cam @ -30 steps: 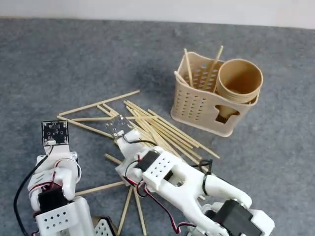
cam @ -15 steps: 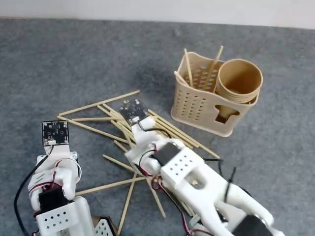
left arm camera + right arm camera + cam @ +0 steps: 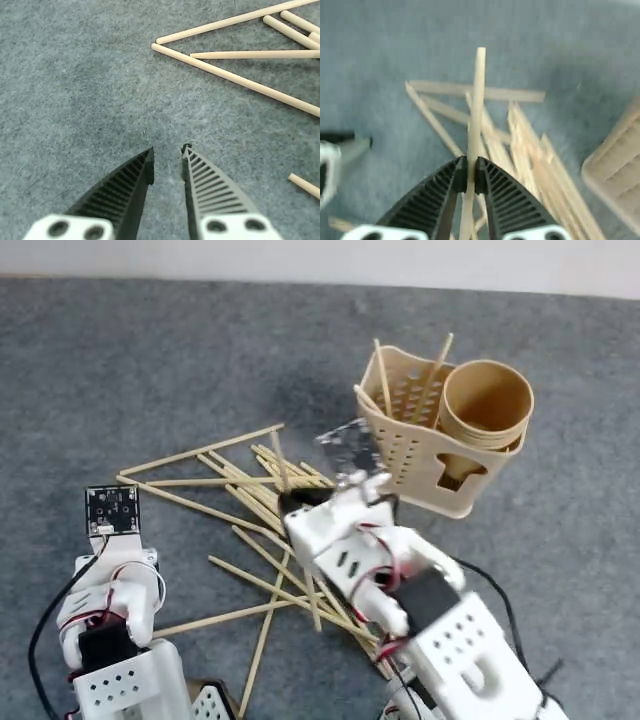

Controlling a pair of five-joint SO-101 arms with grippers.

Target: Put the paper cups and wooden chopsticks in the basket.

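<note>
Partly done: cups in, most sticks out.
Tan paper cups (image 3: 487, 400) and a few wooden chopsticks (image 3: 383, 370) stand in the beige perforated basket (image 3: 400, 460), far right of the grey table (image 3: 150, 350); right gripper (image 3: 470, 172) pinches one chopstick (image 3: 479, 90) over the pile (image 3: 250, 468); left gripper (image 3: 167, 160) slightly parted, empty.

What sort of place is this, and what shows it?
Probably a robot practice bench rather than a kitchen: a white left arm and right arm stand on a grey carpet-like mat, with loose wooden chopsticks beside a basket holding paper cups.

Your high view looks down over the table (image 3: 150, 350); both wrist views face it close, sharing chopsticks (image 3: 200, 450).
</note>
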